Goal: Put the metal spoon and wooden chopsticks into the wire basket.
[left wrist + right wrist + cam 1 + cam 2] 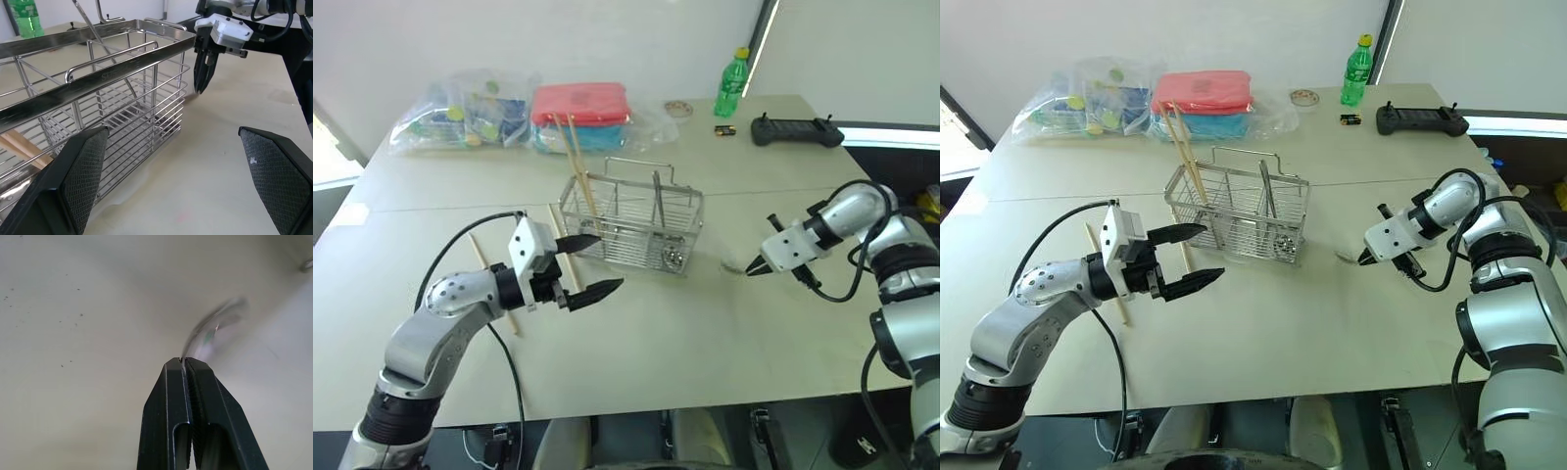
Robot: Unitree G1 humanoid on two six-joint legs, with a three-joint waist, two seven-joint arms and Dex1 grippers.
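Note:
The wire basket [631, 227] stands mid-table, with two wooden chopsticks [578, 162] leaning out of its left end and a metal utensil [658, 208] upright near its right end. More chopsticks [495, 286] lie on the table beside my left arm. My left gripper [607, 261] hovers open just in front of the basket's left end, nothing between its fingers [83, 171]. To the right of the basket, my right gripper [751, 269] points down at the table, shut just short of the metal spoon [215, 325], which lies on the tabletop.
Along the far edge are clear plastic bags [460, 117], a red and blue folded stack [579, 113], a tape roll [678, 108], a green bottle [731, 83], a small black item [724, 128] and a black controller [795, 129].

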